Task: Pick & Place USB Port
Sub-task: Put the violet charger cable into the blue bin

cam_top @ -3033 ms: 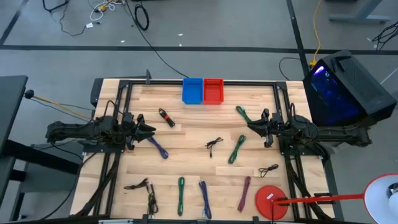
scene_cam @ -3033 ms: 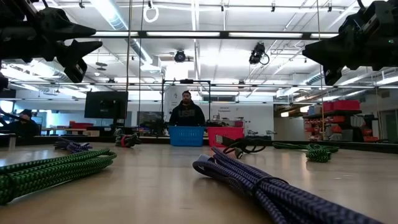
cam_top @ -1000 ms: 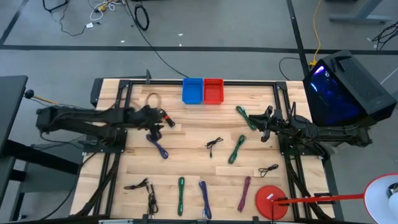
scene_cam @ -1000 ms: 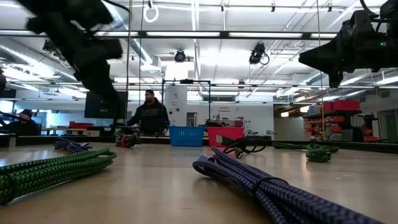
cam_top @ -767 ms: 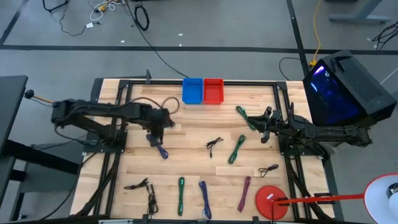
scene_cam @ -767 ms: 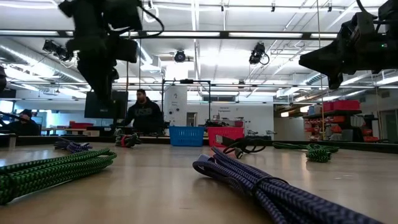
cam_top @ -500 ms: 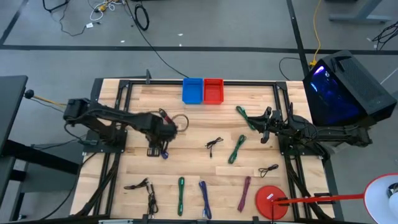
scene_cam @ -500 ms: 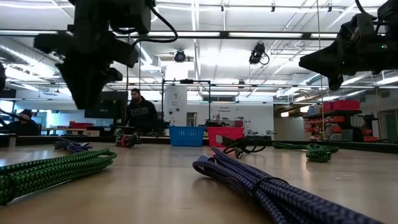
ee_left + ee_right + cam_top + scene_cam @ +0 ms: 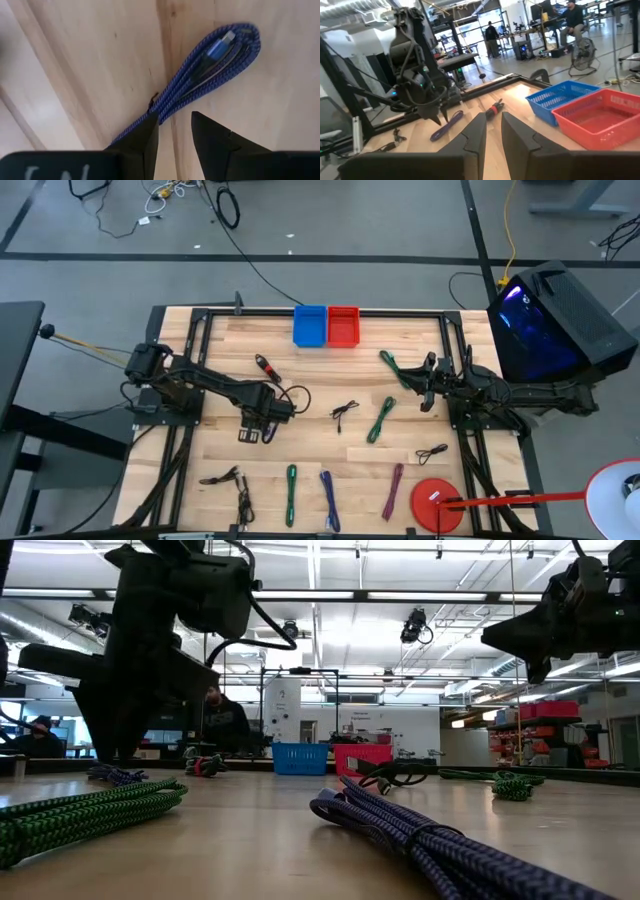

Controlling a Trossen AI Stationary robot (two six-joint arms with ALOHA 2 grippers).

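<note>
From above, your left pincer sits over the blue cable on the bench, left of centre, while the right pincer waits near the right edge, well apart from it. The blue bin and red bin stand side by side at the far edge; which one takes this cable you cannot tell from here. In the low view, the left arm hangs low at the left, and its fingertips show just above the blue cable. In the left wrist view, your left fingers stand a little apart and empty, with the cable running from its looped end down toward the gap between them; a thick bundle lies there. To grip well, centre the jaws across the thicker bundle, not the loose tail, come straight down until the tips nearly meet the wood, then close, or the braid will probably slip out. In the right wrist view, the right fingers are slightly parted with nothing between them, looking across at the left arm, the cable and both bins.
</note>
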